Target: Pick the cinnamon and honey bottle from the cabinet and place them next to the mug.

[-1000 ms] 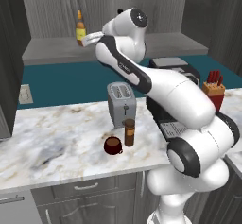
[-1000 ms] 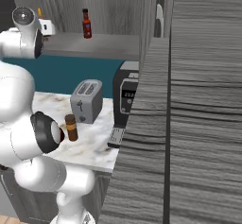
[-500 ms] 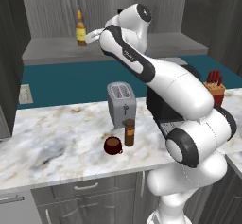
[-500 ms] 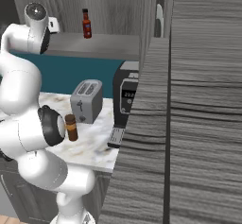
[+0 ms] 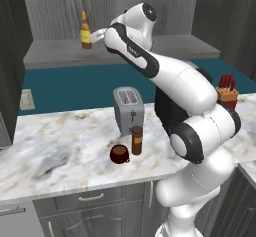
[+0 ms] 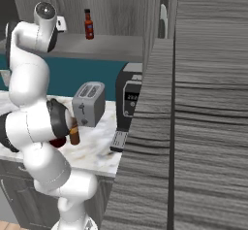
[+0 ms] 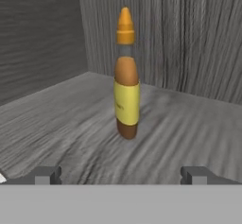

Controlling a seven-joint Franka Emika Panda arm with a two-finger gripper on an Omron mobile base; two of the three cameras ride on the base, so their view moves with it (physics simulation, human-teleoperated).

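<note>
The honey bottle, amber with a yellow label and an orange cap, stands upright on the grey ledge of the cabinet. My gripper is open and faces it from a short distance, with nothing between its fingertips. In the left base view the gripper is just right of the honey bottle on the cabinet. Down on the marble counter, the brown cinnamon stands upright right beside the dark red mug. The cinnamon is partly hidden behind my arm in the right base view.
A silver toaster stands just behind the cinnamon and mug. A knife block is at the counter's right end. A slim red bottle stands farther along the shelf, and a black coffee machine sits beside a tall grey panel.
My arm has stretched up and the hand has moved slightly closer to the honey bottle on the shelf. The jaws stayed open. Nothing on the counter moved.
</note>
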